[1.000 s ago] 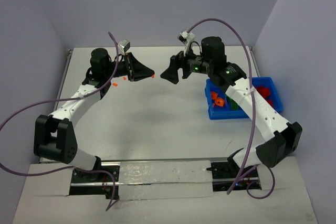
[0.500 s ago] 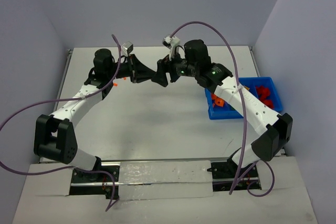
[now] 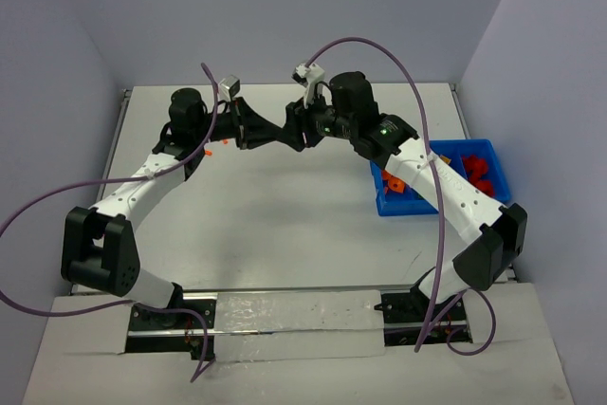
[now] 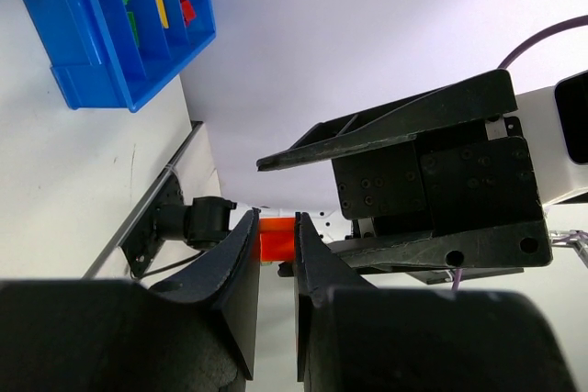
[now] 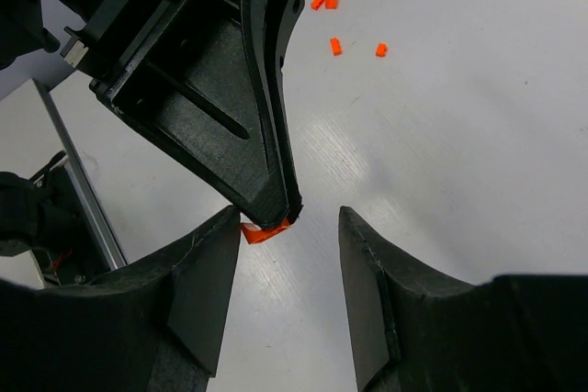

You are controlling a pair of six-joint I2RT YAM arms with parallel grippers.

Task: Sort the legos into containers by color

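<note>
From above, my left fingers (image 3: 270,132) and right fingers (image 3: 302,132) meet at upper centre, the blue bin (image 3: 391,205) at right; my left wrist view shows the left fingers clenched on an orange brick (image 4: 276,238) at lower centre; my right wrist view shows the right fingers spread around it.

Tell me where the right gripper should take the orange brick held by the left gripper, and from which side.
Best to grip the orange brick on the sliver poking past the left gripper's fingertips, on the two faces those fingers leave free. Come head-on, opposite the left gripper, with the right gripper turned crosswise to it; its open jaws straddle that tip now.
</note>
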